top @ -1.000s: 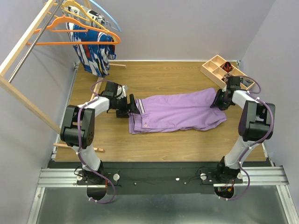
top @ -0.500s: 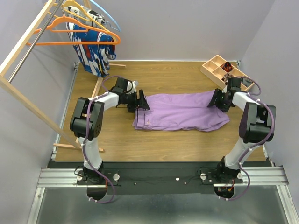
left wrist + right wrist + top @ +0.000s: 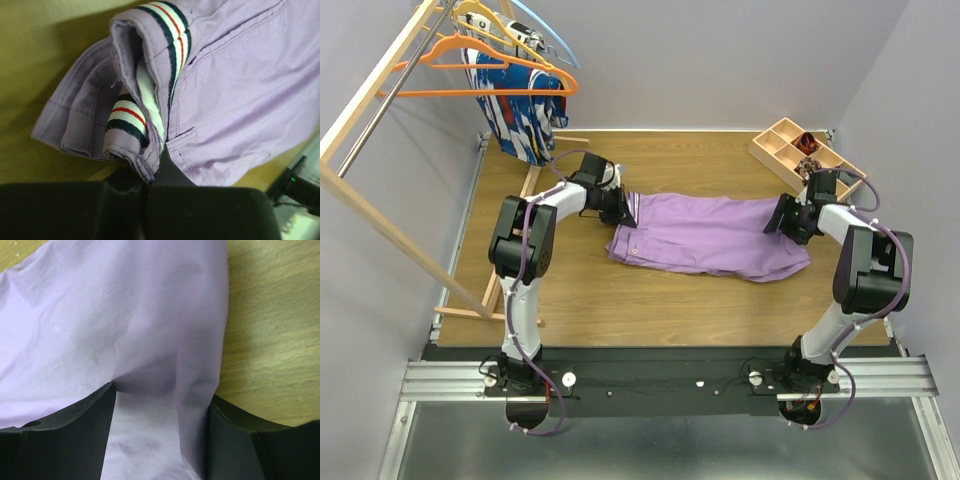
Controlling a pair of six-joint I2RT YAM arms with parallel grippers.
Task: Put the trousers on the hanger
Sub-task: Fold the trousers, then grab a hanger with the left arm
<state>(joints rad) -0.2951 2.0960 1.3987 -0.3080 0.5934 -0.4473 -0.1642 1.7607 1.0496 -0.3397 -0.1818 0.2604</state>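
Swung left gripper (image 3: 628, 210) toward tabletop's far edge, pinched shut on trousers' (image 3: 710, 238) bunched striped waistband; held right gripper (image 3: 782, 215) wide astride hem. Spotted hanger (image 3: 567, 86) racked beyond far-left corner, tray (image 3: 772, 140) at far-right corner.

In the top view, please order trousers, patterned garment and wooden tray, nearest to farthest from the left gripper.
1. trousers: waistband pinched in the left gripper.
2. patterned garment: hanging, far left.
3. wooden tray: far right corner.

Near strip of wooden table (image 3: 670, 305) bare from left to right: open passage. Lilac soft-fabric trousers (image 3: 710, 235) span the middle. Far left blocked by slanted wooden rack (image 3: 400, 238) and hanging blue-white-red patterned garment (image 3: 515, 115). Far right: wooden compartment tray (image 3: 785, 145).
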